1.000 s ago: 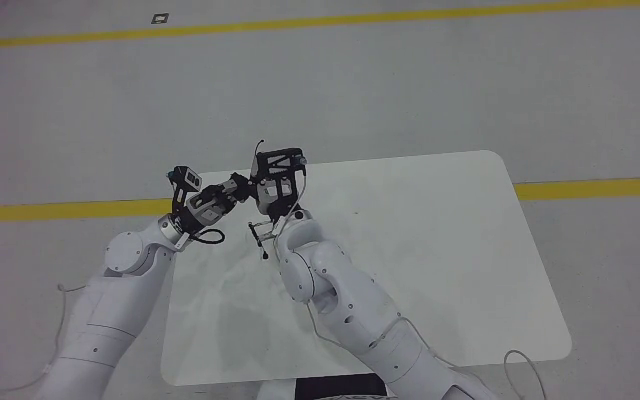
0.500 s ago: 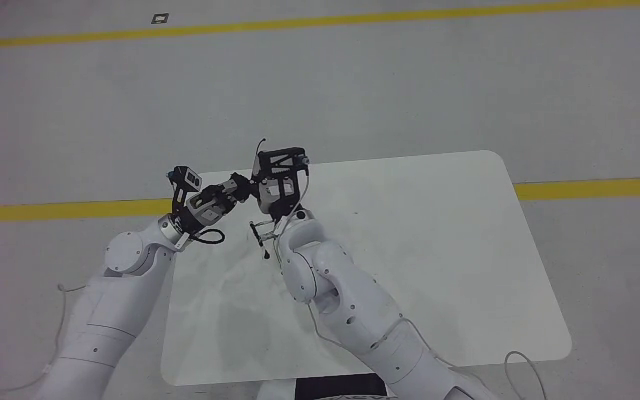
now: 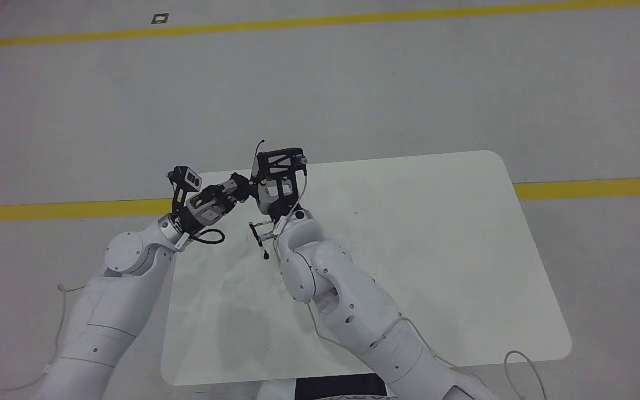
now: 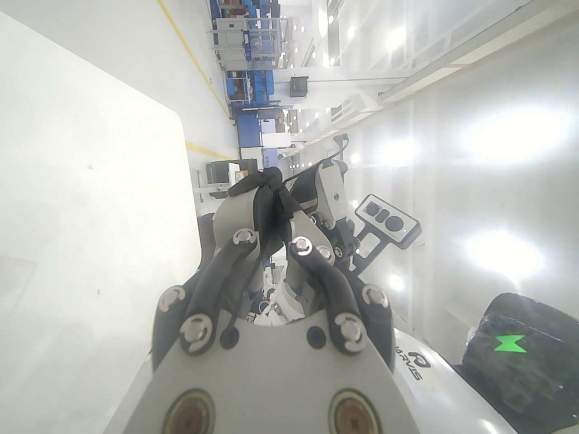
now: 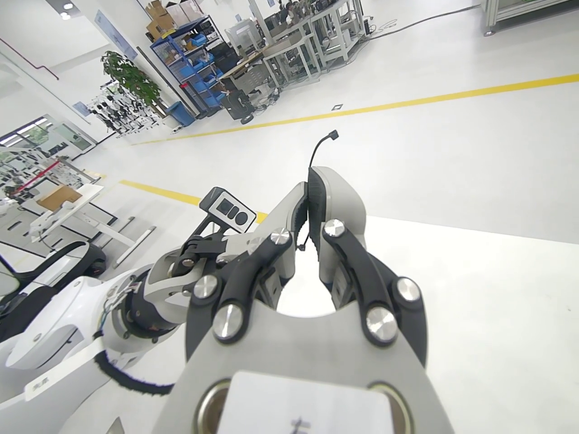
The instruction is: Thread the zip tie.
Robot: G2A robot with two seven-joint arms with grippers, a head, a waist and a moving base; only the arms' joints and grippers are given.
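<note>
The robot's smooth, round white arms end in a left pincer and a right pincer. Both have pale grey fingers, black link bars and shiny silver screws.

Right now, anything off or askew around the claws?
Nothing spilled or damaged. The zip tie sticks out curved past the shut right claw, head end free. The left claw is shut on a bunched black bit, likely the tie's other end.

Thin black zip tie, pinched, curves upward.
</note>
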